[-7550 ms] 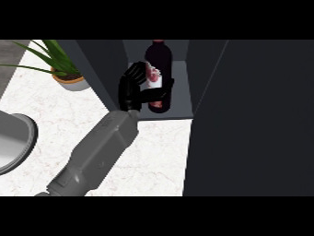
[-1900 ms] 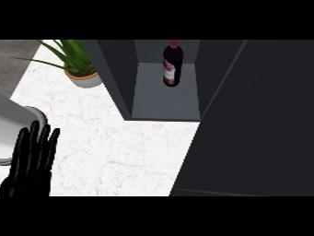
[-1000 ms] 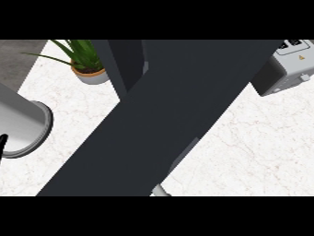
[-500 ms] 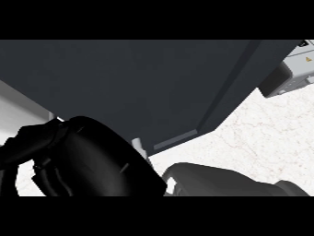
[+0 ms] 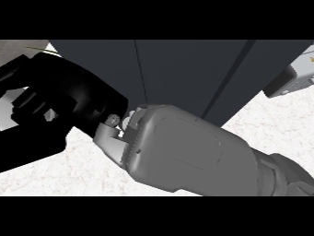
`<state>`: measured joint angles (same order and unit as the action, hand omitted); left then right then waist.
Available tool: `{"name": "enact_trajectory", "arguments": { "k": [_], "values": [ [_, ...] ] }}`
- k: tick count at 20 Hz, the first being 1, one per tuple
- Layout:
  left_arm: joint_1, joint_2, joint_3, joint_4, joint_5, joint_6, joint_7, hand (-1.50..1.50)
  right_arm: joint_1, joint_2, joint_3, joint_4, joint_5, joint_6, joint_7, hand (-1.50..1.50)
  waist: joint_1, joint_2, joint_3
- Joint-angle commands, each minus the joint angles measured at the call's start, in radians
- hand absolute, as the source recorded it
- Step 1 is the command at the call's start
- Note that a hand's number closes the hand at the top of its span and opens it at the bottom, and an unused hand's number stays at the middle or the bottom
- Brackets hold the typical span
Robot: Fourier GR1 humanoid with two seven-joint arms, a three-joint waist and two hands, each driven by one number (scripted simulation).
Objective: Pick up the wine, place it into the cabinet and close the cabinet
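The right hand (image 5: 57,106) looms dark against the cabinet (image 5: 186,73), which stands just beyond it. Spread or curled, I cannot tell. The cabinet looks closed, with no wine showing (presumably inside) — so little seems left but drawing away.

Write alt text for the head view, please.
A black right hand on a thick grey forearm fills the left and middle, close before the front of a dark grey cabinet. A white speckled counter and a pale grey boxy appliance show at right.
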<state>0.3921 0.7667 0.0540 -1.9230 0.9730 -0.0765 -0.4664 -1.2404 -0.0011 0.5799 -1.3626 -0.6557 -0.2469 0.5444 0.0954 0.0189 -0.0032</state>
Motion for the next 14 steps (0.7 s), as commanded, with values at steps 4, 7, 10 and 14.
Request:
{"name": "enact_trajectory", "arguments": {
  "k": [4,7,10,14],
  "values": [
    [-0.035,0.01,0.044,0.058,0.026,-0.028,0.026,-1.5,-0.086,0.001,-0.052,0.291,-0.269,0.233,-0.036,1.5,-0.016,0.001,0.0],
    [-0.022,0.046,0.117,0.042,0.073,-0.045,0.058,-1.5,-0.146,0.001,-0.128,0.431,-0.21,0.252,-0.125,1.5,-0.028,-0.005,0.001],
    [0.03,0.024,0.127,0.05,0.059,-0.063,0.042,-1.5,-0.135,-0.05,-0.163,0.522,-0.119,0.28,-0.227,1.5,-0.035,-0.007,0.002],
    [0.029,0.022,0.125,0.005,0.053,-0.039,0.063,-1.5,-0.117,-0.057,-0.186,0.626,-0.075,0.267,-0.335,1.5,-0.034,-0.003,0.002]
  ]
}}
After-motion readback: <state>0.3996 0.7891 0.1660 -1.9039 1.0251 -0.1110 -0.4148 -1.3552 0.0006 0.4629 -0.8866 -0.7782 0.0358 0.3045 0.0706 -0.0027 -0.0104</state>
